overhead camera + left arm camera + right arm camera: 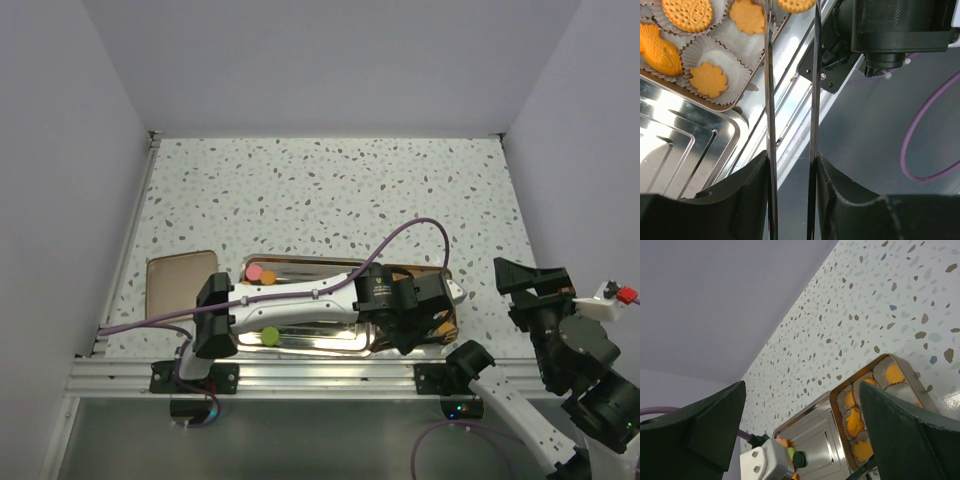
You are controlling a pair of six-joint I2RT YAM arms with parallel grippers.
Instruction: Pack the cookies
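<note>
Cookies [709, 79], orange, sit in paper cups [737, 75] inside a tin [860, 374] beside a steel tray [670, 150]; pink disc [254, 271] and green disc [269, 335] lie on the tray. From above, left arm [300, 300] hides most of the tin. Left gripper [792, 170] clamps tongs [771, 125], tips cut off. Right gripper [801, 390] stands wide apart. Speckled table [320, 190], pale walls [330, 60].

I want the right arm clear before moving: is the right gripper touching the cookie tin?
Apart. Top view shows bare table between the right gripper and the cookie tin; its open jaws hold nothing.
</note>
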